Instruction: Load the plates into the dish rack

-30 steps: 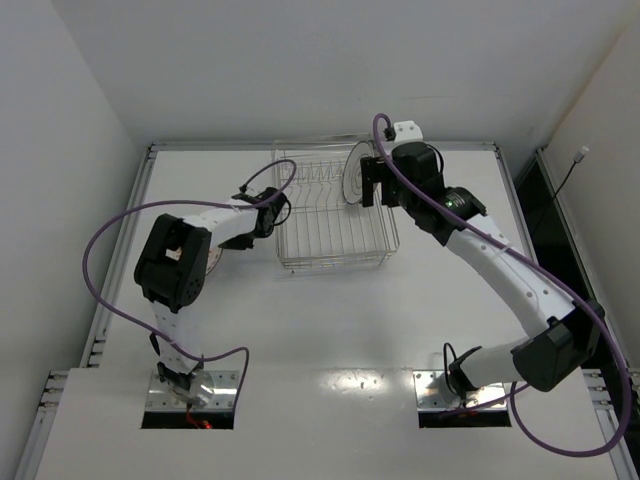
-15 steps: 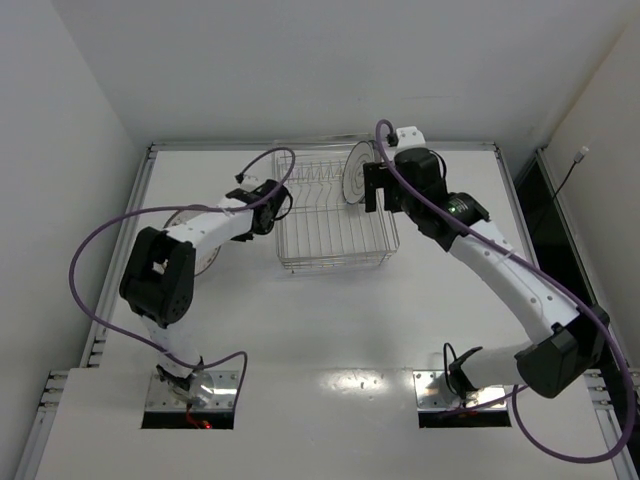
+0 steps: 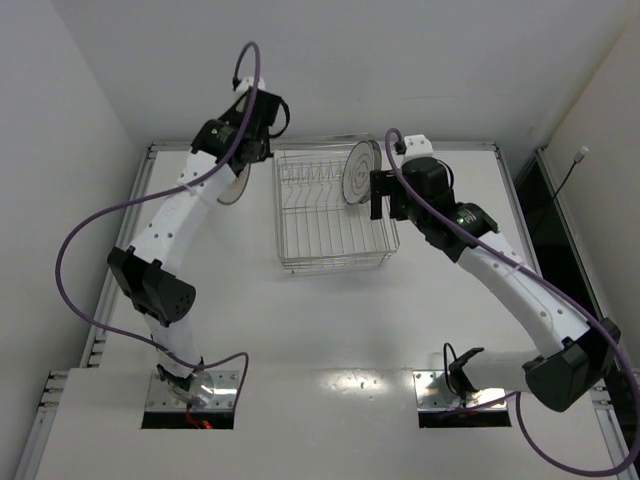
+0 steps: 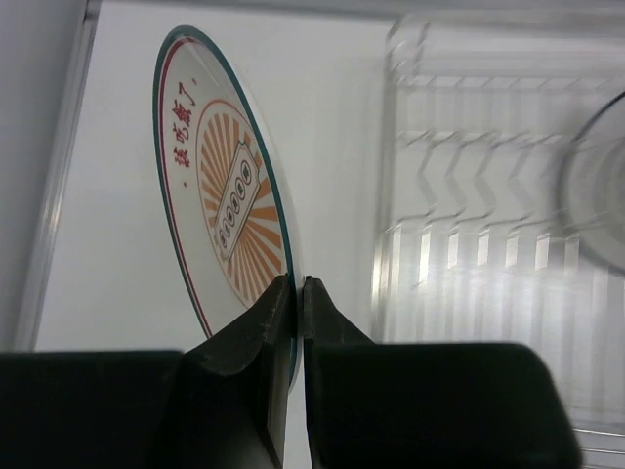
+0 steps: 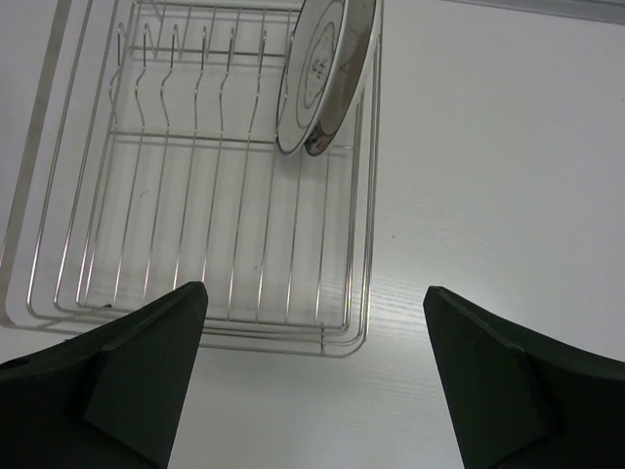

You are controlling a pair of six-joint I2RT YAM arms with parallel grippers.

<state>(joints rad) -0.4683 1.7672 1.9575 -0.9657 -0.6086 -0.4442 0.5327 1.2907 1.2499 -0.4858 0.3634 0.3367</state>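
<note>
White table (image 3: pixel 330 330), wire dish rack (image 3: pixel 325 238) standing on it

A robot lab cell: plain white walls (image 3: pixel 330 70) box in a white surface (image 3: pixel 330 330), left arm (image 3: pixel 170 215) and right arm (image 3: pixel 520 290) bolted at its six o'clock edge, trailing purple cables (image 3: pixel 60 264).

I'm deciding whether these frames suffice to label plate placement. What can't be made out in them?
- Right wrist view: the top of the white plate is cut off by the frame edge; its motif is too small to read.
- Left wrist view: the dish rack is blurred.
- Left wrist view: the lower rim of the sunburst plate hides behind the closed left gripper.
</note>
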